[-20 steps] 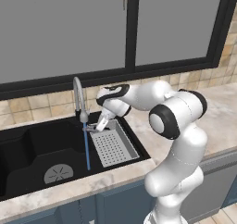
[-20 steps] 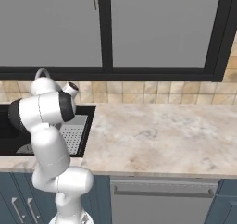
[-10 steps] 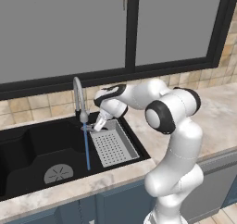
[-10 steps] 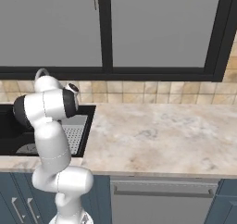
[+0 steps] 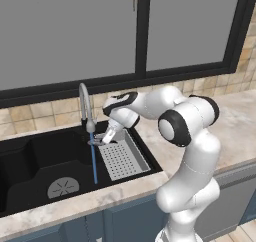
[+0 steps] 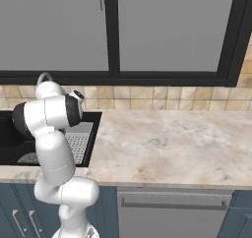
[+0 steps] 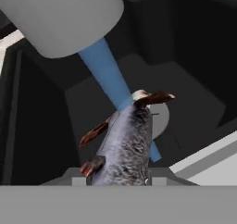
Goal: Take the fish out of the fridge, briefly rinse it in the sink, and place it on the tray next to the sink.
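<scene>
The black double-basin sink (image 5: 30, 161) lies at the left, and its chrome gooseneck faucet (image 5: 85, 104) pours a blue stream of water (image 5: 93, 161). My gripper (image 5: 102, 138) hangs just under the spout, shut on the fish (image 7: 126, 146). In the hand view the grey speckled fish, with reddish-brown fins, points away from me. Its far end touches the stream (image 7: 107, 72) below the grey spout (image 7: 60, 15). The round drain (image 5: 63, 187) sits on the basin floor below. The fridge and the tray are out of view.
A grey perforated strainer basket (image 5: 122, 158) fills the sink's right part, directly under my wrist. Beige stone counter (image 6: 167, 143) stretches to the right of the sink. A tiled backsplash (image 6: 162, 104) and dark-framed windows stand behind it, with blue cabinets (image 6: 19, 212) below.
My gripper with the fish has edged slightly left and down, closer to the water stream. The water keeps running and the base has not moved.
</scene>
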Tool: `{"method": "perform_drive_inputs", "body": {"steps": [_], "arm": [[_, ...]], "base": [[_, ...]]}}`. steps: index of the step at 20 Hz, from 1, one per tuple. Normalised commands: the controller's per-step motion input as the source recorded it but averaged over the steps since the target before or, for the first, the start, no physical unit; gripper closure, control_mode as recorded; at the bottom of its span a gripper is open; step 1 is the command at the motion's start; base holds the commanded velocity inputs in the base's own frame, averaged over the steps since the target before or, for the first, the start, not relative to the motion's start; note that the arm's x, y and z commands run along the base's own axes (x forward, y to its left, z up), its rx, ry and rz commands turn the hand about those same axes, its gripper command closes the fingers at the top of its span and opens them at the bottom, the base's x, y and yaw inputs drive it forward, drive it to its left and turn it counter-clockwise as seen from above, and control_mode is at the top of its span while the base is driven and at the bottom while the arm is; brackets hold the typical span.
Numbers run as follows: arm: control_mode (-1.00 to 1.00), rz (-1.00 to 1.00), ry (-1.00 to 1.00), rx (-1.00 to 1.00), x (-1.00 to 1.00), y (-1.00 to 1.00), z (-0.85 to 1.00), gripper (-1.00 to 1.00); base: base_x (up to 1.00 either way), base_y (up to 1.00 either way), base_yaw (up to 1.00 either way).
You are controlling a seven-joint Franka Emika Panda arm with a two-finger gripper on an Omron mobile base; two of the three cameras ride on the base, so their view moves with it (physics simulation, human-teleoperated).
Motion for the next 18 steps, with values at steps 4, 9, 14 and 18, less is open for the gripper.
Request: {"method": "perform_drive_inputs", "body": {"steps": [4,9,14,18], "arm": [[-1.00,0.00,0.01,0.00,-0.56,0.00,0.00,1.00],[-1.00,0.00,0.00,-0.01,-0.04,0.00,-0.07,1.00],[-1.00,-0.01,-0.05,-0.04,0.39,0.00,-0.20,1.00],[-1.00,-0.03,-0.05,-0.06,0.23,0.00,-0.12,1.00]], "base": [[0.00,0.00,0.00],[0.00,0.00,0.00],[0.00,0.00,0.00],[0.00,0.00,0.00]]}}
